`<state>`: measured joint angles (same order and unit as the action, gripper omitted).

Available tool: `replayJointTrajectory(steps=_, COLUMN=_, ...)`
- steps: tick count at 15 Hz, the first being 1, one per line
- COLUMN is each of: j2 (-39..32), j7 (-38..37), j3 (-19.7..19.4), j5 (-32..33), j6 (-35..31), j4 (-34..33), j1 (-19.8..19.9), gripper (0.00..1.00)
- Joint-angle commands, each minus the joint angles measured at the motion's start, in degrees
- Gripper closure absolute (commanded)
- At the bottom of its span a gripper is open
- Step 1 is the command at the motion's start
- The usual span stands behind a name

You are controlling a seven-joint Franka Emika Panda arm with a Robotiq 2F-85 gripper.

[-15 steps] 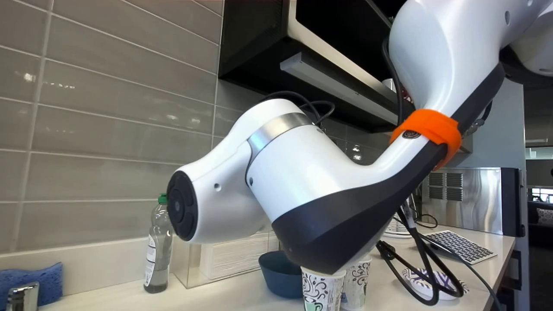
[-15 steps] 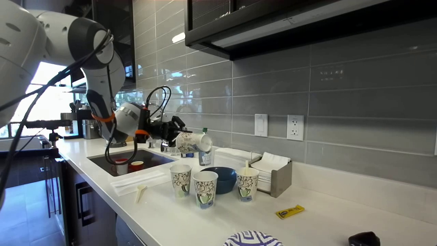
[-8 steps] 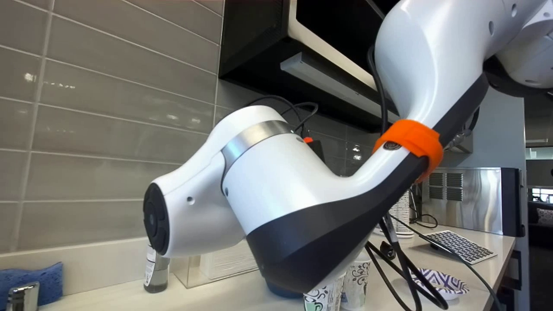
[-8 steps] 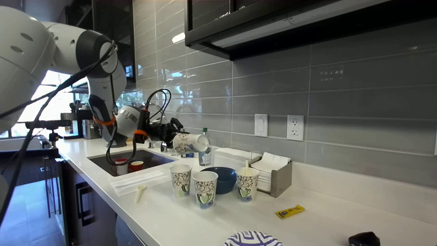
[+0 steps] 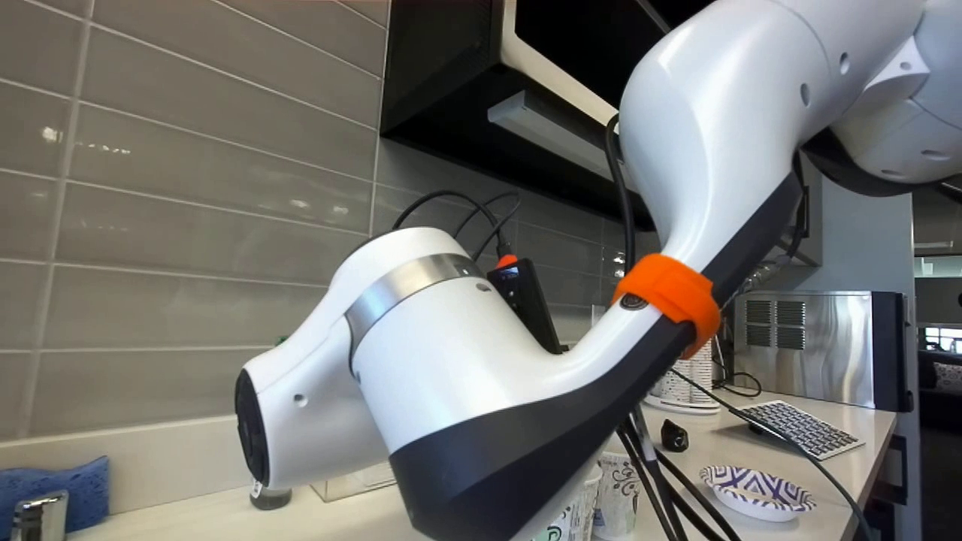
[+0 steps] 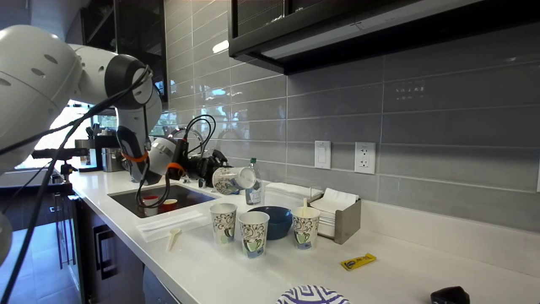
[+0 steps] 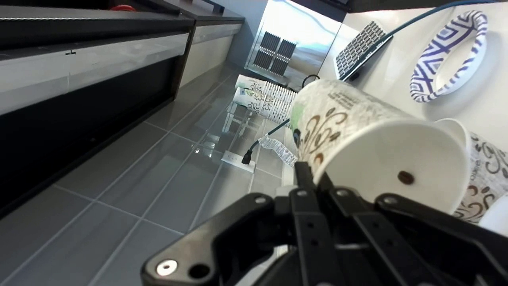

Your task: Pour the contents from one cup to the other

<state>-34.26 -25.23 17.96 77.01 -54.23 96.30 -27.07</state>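
Observation:
My gripper (image 7: 315, 178) is shut on the rim of a white paper cup (image 7: 341, 111) with dark swirls. In an exterior view the gripper (image 6: 214, 162) holds this cup (image 6: 233, 180) on its side above the counter, its base facing away from the gripper. A single brown bean (image 7: 406, 177) shows inside its mouth in the wrist view. Two matching cups (image 6: 223, 223) (image 6: 254, 234) stand upright below and in front. A third cup (image 6: 306, 228) with a spoon in it stands further right. In an exterior view the arm hides the gripper and held cup.
A blue bowl (image 6: 274, 223) stands behind the upright cups. A bottle (image 6: 254, 192) is close behind the held cup. The sink (image 6: 181, 198) lies left, the napkin holder (image 6: 349, 219) right. A patterned paper bowl (image 5: 755, 492) sits further along the counter. A cabinet (image 6: 337, 33) hangs above.
The arm has come down and shifted, left in one picture of it. The held cup has moved slightly left and down in an exterior view, still on its side. The standing cups have not moved.

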Motion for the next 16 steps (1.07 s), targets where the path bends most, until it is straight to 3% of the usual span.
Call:
replayJointTrajectory(steps=1, j2=-2.93, j7=3.85, j3=-1.13, j5=0.26, j6=3.55, j4=-4.04, j1=-1.64, gripper=0.99)
replayJointTrajectory(steps=10, j2=-4.92, j7=9.27, j3=-1.68, j5=1.69, j6=7.62, j4=-4.96, j1=-2.77, gripper=0.99)
replayJointTrajectory(steps=16, j2=-4.52, j7=14.81, j3=-12.04, j5=1.61, j6=6.32, j4=-4.11, j1=-10.26, gripper=0.99)
